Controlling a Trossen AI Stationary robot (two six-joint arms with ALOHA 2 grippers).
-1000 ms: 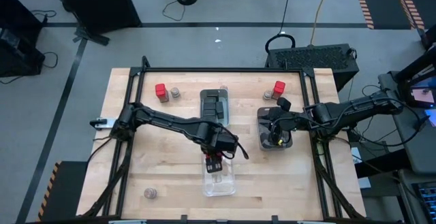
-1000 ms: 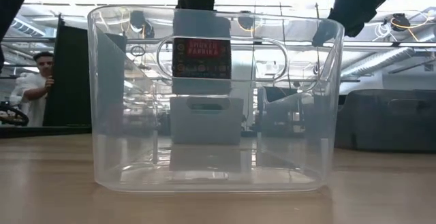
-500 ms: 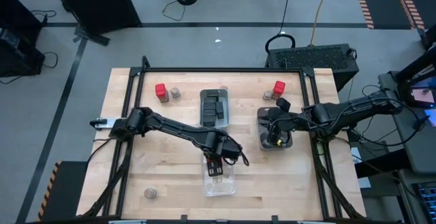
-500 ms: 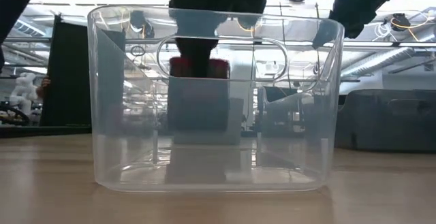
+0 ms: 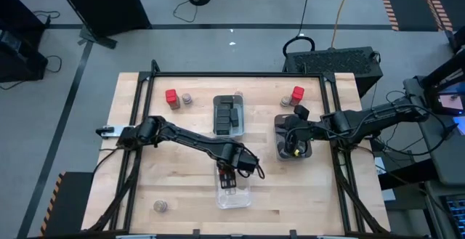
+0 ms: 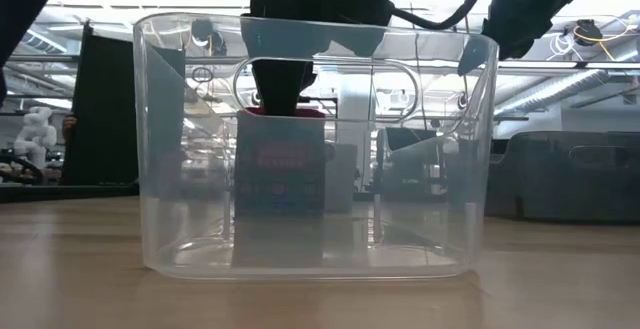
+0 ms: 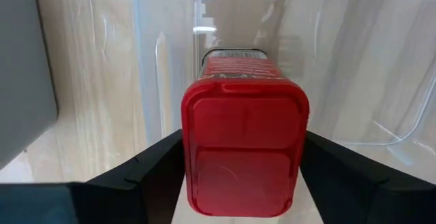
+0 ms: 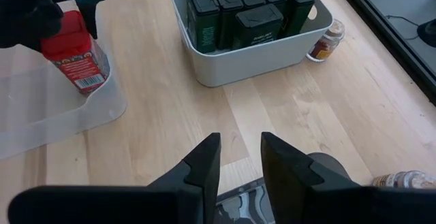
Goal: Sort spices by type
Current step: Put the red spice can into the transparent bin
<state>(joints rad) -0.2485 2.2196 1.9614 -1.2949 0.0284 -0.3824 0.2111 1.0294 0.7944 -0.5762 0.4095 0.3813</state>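
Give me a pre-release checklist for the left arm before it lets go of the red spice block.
1. Left end effector clamped on the red block: no, already opening.
2. Block inside the clear tray, not over the rim: ok.
3. Block upright: ok.
4. Block resting on the tray floor: cannot tell; the low view shows it near the floor.
5. Tray holds no other spice kind: ok.
6. Right end effector away from the clear tray, over the tabletop: ok.
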